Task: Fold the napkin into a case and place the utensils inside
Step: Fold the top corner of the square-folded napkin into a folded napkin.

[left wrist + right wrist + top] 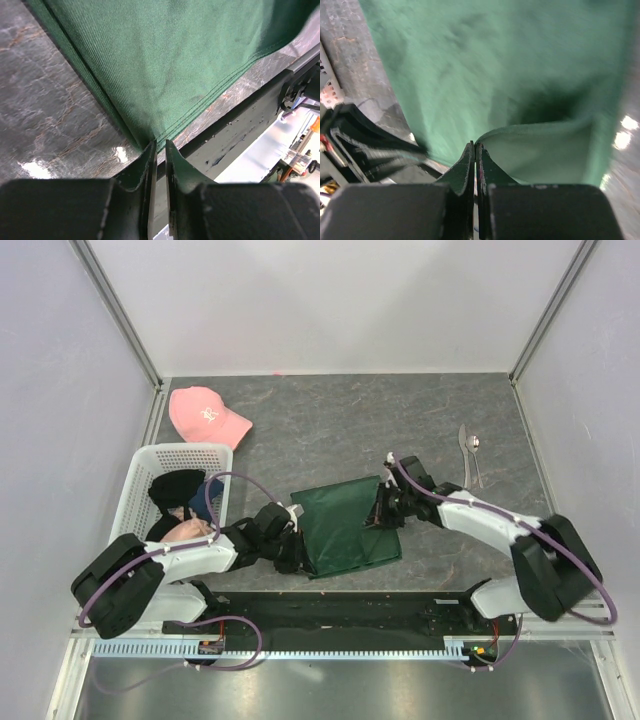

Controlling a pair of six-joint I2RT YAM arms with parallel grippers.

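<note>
One dark green napkin [345, 532] lies folded on the bench [330, 430]. Wrist views show the left end effector [160, 146] pinching its layered corner, the right end effector [475, 146] clamping a curled edge; only overhead shows the utensils [470, 455].

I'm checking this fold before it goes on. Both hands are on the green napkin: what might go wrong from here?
The left hand pinches only the very corner of the napkin, so the cloth may slip out under a pull. The right hand pinches a thin curled edge and may lift just one layer, undoing the fold. The napkin lies near the front edge of the table; a drag could pull it over.
</note>
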